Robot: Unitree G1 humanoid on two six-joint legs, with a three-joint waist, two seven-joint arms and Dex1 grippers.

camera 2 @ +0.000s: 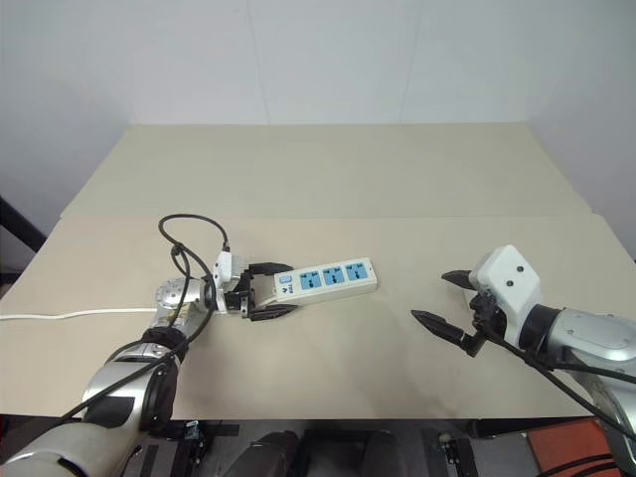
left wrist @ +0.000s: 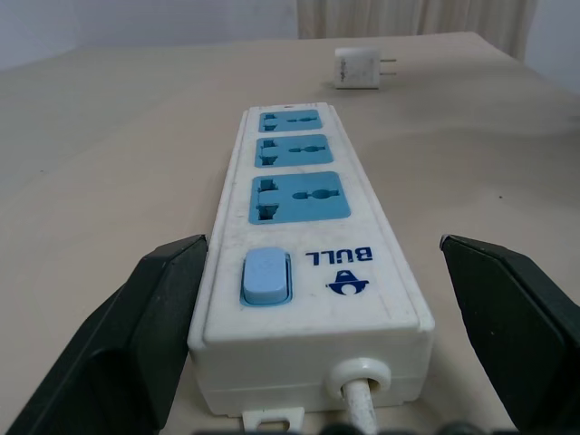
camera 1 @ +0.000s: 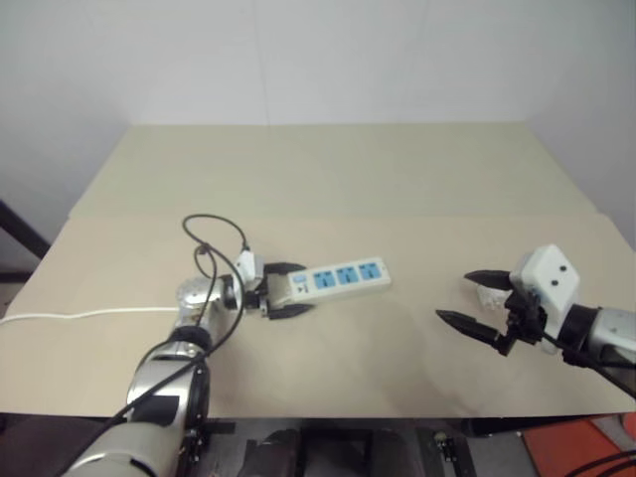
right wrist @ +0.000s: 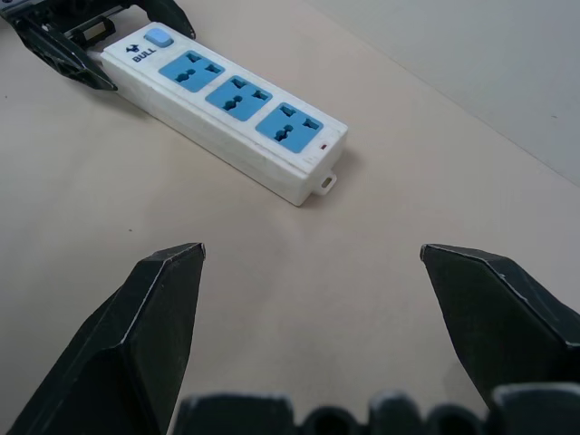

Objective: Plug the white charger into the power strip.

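white charger (camera 1: 490,295) half hidden behind right claw (camera 1: 475,298), power strip (camera 1: 336,278) cord (camera 1: 79,315) cut off at frame edge

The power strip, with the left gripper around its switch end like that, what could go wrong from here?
1. The left gripper straddles the power strip with open fingers, one clearly clear of its side; closing unevenly could swivel the strip.
2. The white charger lies on its side beyond the strip's far end, prongs level, so the open right gripper may grab it awkwardly.
3. The cord trails off the table and could drag.
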